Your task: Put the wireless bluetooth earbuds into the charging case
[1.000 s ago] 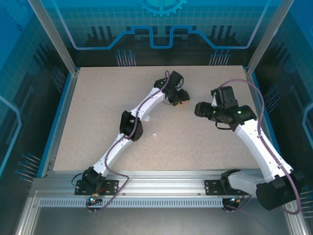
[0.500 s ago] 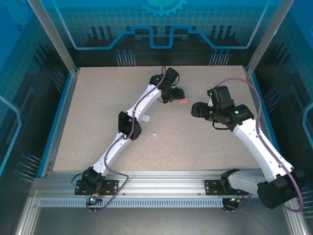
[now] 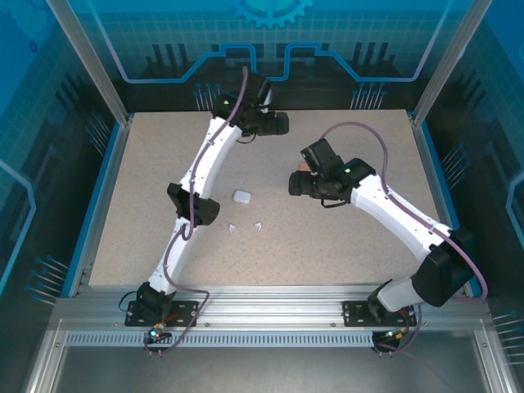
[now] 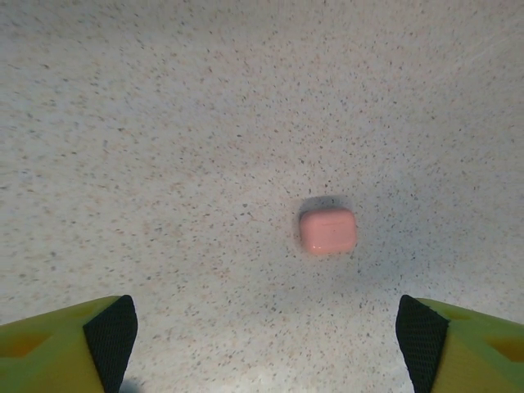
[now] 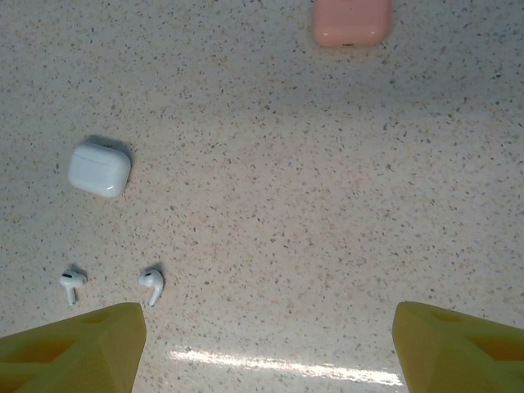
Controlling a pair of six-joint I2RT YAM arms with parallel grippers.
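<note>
White stemmed plastic earbuds [image 3: 232, 228], two tiny ones, are lying loose on the speckled beige bench [image 3: 147, 180] in the overhead view. They are sitting side by side, just in front of a small rounded white charging case [image 3: 241, 196]. The left claw [image 3: 277, 124] is reaching out near the bench's far edge, and the right claw [image 3: 296, 182] is hovering mid-bench.

From the left wrist, the left claw [image 4: 266, 332] is hanging wide open and empty. A rounded salmon-pink charging case [image 4: 327, 231] is sitting shut on the bench below it.

From the right wrist, the right claw [image 5: 266, 348] is also gaping empty. The earbuds [image 5: 151, 285] are lying near its left finger, looking glossy, bulb-headed and short-stemmed, with the white charging case [image 5: 99, 168] beyond them. I'd say they are looking feather-light, hard and slippery, so pinching across the stem is likely safest.
</note>
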